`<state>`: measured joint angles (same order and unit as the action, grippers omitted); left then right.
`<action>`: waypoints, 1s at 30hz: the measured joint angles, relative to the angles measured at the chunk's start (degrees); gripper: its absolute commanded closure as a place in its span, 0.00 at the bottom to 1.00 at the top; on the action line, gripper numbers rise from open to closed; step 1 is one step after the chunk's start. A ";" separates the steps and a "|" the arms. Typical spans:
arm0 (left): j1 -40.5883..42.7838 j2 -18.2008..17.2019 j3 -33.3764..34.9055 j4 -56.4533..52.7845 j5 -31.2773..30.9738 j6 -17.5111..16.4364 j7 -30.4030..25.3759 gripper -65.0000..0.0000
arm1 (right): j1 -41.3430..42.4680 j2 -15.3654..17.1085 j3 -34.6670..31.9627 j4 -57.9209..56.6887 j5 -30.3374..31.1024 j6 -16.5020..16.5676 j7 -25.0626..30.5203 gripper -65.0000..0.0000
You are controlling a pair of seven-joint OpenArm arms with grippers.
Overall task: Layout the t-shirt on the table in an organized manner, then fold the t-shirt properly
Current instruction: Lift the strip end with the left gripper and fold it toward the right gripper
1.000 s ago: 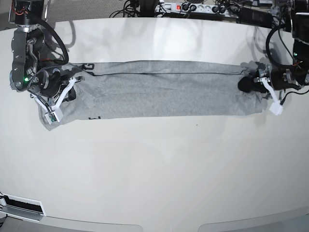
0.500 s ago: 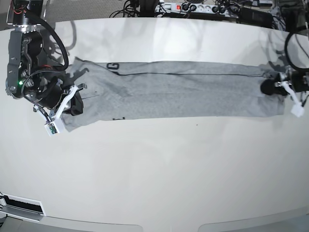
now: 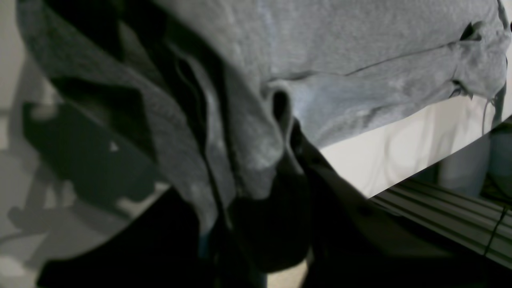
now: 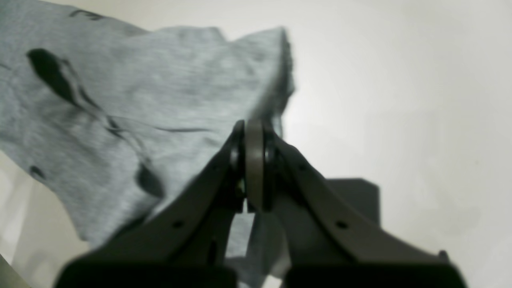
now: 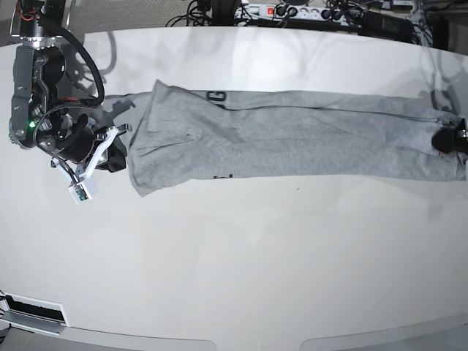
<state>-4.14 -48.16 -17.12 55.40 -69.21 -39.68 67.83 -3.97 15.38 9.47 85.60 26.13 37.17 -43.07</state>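
We see the right gripper (image 4: 253, 160) closed empty beside the t-shirt (image 5: 292, 135); the left gripper (image 5: 447, 140) apparently grips its end.

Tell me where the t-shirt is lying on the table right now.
In the base view the t-shirt stretches as a long band across the far half of the table, from beside the right tool at that view's left to the right edge of the frame.

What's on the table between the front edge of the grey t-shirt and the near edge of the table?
Nothing: in the base view the glossy white table is bare between the heather-grey cotton t-shirt and its near edge.
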 measured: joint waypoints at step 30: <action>4.46 16.33 0.00 20.70 -14.36 0.00 10.73 1.00 | 0.02 -0.15 0.00 0.07 0.00 -0.02 0.68 1.00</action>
<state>0.32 -31.83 -17.12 76.09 -83.57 -39.68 78.56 -3.95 15.22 9.47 85.67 26.13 37.15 -42.39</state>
